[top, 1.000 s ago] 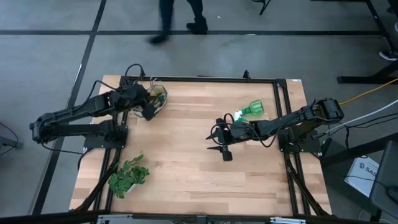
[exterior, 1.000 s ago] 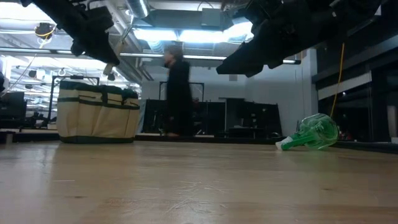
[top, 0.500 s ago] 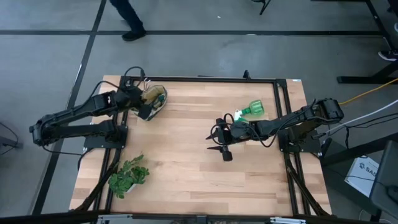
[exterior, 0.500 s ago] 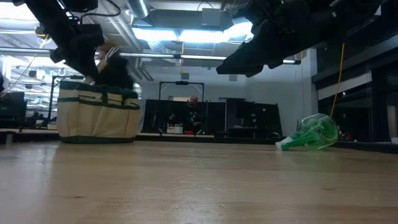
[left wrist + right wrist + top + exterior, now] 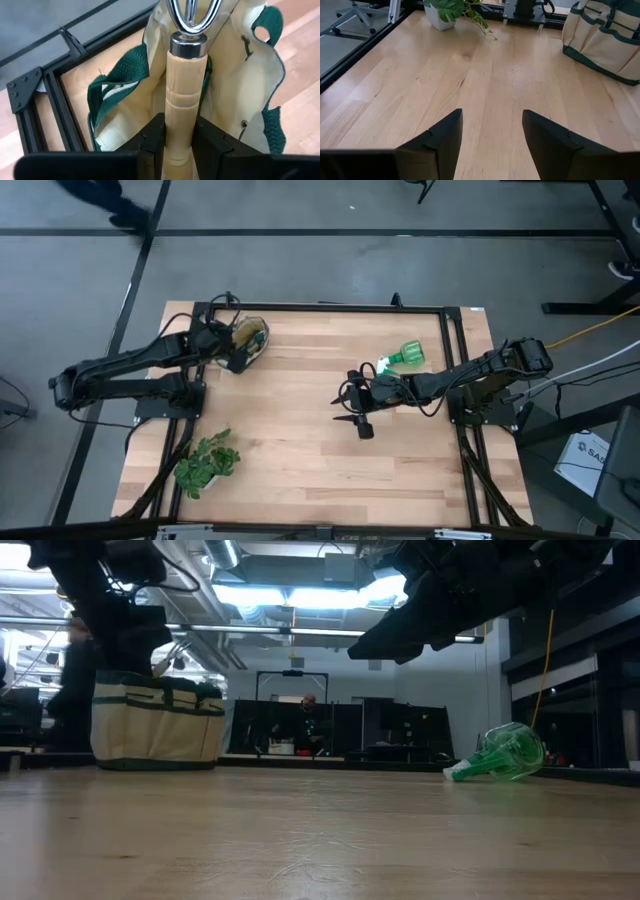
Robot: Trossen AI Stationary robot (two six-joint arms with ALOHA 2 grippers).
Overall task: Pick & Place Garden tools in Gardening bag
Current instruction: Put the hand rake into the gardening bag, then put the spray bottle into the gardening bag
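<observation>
Only left wrist view shows rake [image 5: 186, 75] clamped.

Lab: framed robot table [image 5: 300, 470], ceiling ducts [image 5: 290, 600].

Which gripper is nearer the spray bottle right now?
Right. The right gripper hangs open over mid-table, just beside the spray bottle. The left gripper is across the table over the gardening bag, shut on the hand rake.
</observation>
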